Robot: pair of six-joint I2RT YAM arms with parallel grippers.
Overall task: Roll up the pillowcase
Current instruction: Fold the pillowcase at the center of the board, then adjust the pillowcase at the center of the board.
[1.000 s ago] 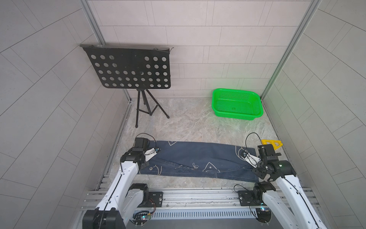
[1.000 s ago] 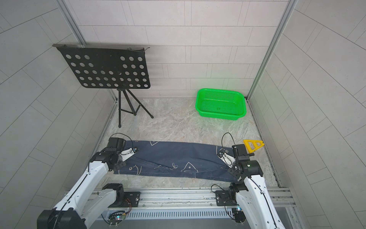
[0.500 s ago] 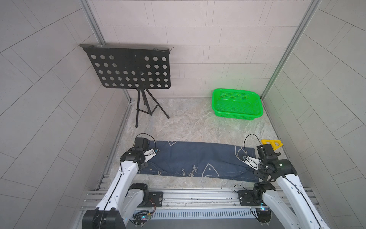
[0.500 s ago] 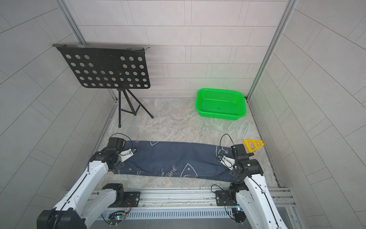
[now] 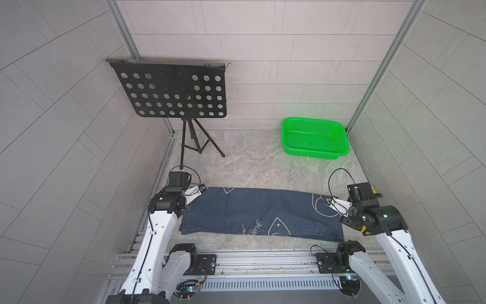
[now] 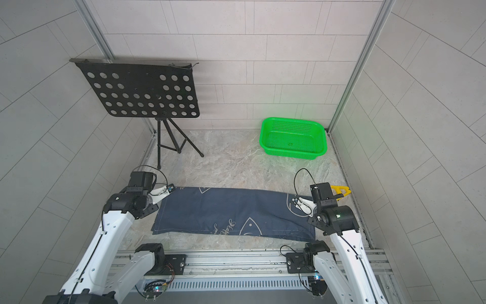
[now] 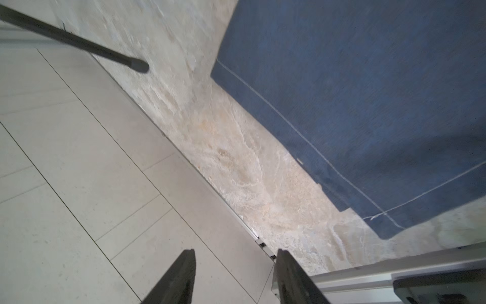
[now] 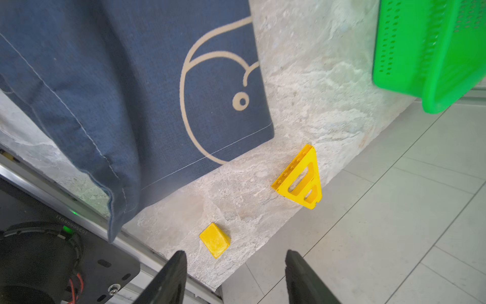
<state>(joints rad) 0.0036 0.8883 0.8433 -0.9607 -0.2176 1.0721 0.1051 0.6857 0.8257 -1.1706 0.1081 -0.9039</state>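
From where I stand, the dark navy-blue cloth pillowcase [image 5: 257,213] [image 6: 231,210], printed with pale fish outlines and cursive script, lies as a long band across the near part of the pale marbled stone-look surface [image 5: 249,163], just beyond the aluminium rail [image 5: 263,260] that carries the two white arms. It stretches from one arm to the other, its near edge slightly wavy and its stitched seam plain in the left wrist view [image 7: 368,92]. The left pincer [image 5: 196,190] [image 6: 164,190] sits at the far left corner of the cloth; the wrist view shows its dark fingers spread with nothing between them [image 7: 234,252]. The right pincer [image 5: 332,204] [image 6: 298,204] is over the right end, by a large whale outline, and its fingers are also spread and empty [image 8: 235,254]. Off that right end lie a flat yellow plastic triangle with cut-outs [image 8: 299,181] [image 6: 340,190] and a small yellow block [image 8: 215,240], both apart from the cloth [image 8: 118,92]. A bright green perforated plastic basket [image 5: 315,138] stands in the far right corner, and a black perforated metal music stand on a tripod [image 5: 173,92] occupies the far left.
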